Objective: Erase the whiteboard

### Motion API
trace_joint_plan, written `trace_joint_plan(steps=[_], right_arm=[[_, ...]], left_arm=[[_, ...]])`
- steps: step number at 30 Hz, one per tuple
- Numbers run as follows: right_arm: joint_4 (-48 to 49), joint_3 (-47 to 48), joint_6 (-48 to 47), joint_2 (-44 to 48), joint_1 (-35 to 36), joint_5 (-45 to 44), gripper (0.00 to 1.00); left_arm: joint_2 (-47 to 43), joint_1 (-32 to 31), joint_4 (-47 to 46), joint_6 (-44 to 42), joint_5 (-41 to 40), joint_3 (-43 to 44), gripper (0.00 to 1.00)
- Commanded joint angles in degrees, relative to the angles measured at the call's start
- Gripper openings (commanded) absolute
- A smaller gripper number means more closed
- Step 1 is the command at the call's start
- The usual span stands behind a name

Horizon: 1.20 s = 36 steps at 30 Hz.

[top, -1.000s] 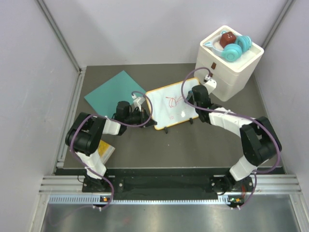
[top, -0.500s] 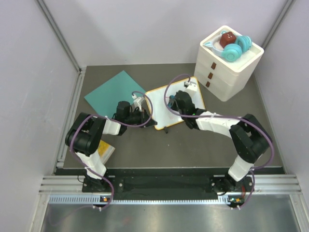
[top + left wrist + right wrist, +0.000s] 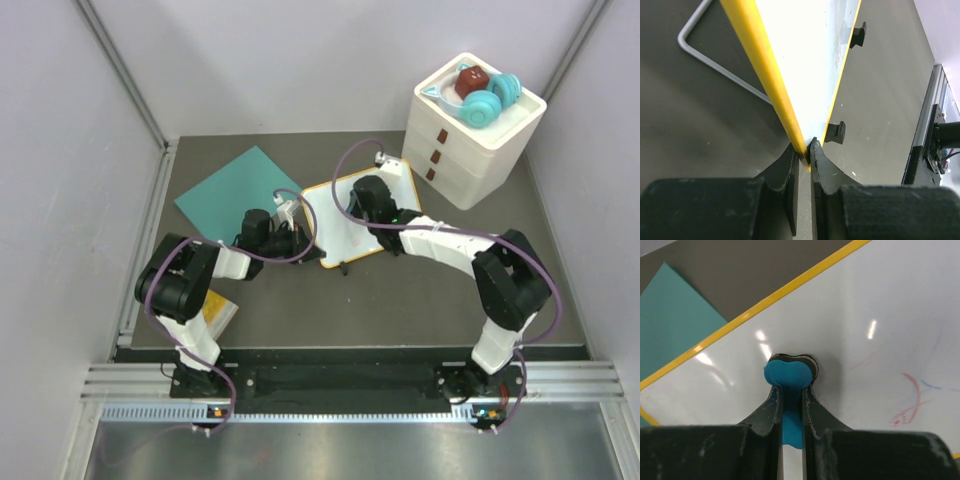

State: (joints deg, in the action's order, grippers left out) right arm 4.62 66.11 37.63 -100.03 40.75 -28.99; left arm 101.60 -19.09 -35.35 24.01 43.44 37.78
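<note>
The whiteboard [image 3: 335, 222], glossy white with a yellow frame and black feet, lies tilted at the table's middle. My left gripper [image 3: 302, 240] is shut on its left yellow edge, as the left wrist view shows [image 3: 805, 150], with the whiteboard [image 3: 805, 50] stretching away from it. My right gripper [image 3: 366, 196] is shut on a blue eraser [image 3: 789, 374] and presses it onto the whiteboard [image 3: 880, 300] near its upper left. Faint red scribbles [image 3: 907, 405] lie to the eraser's right.
A teal square sheet [image 3: 235, 192] lies left of the board. A white drawer unit [image 3: 470, 140] with teal and brown items on top stands at the back right. A yellow object [image 3: 220, 310] lies by the left arm. A grey wire bracket [image 3: 715, 65] sits beside the board's edge.
My right arm has swept the eraser leftwards across the board, from its right edge to its upper middle. The left gripper has kept its hold on the edge.
</note>
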Motion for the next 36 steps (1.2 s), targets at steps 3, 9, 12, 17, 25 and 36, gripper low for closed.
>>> trace_joint_plan(steps=[3,9,12,17,25,36], right_arm=[[-7.69,-1.68,1.83,0.01,-9.89,-2.92,0.00],[-4.98,-6.86,3.59,1.06,-10.26,2.00,0.00],[-2.95,-7.22,3.86,0.45,-7.36,2.45,0.00],[-4.00,-5.38,4.90,-1.66,0.54,1.40,0.00],[-3.92,-6.43,10.45,-3.86,4.86,1.05,0.00],[-3.74,-11.17,9.57,0.97,-10.15,4.47,0.00]], left_arm=[[2.02,-0.16,6.44,-7.22,-13.64,-0.78,0.00],[1.93,-0.16,6.52,-7.40,-13.73,-0.69,0.00],[1.93,-0.24,6.52,-7.40,-13.73,-0.78,0.00],[1.93,-0.24,6.53,-7.40,-13.73,-0.78,0.00],[1.85,-0.33,6.70,-7.66,-13.56,-0.78,0.00],[2.02,-0.60,7.14,-8.01,-13.82,-0.51,0.00]])
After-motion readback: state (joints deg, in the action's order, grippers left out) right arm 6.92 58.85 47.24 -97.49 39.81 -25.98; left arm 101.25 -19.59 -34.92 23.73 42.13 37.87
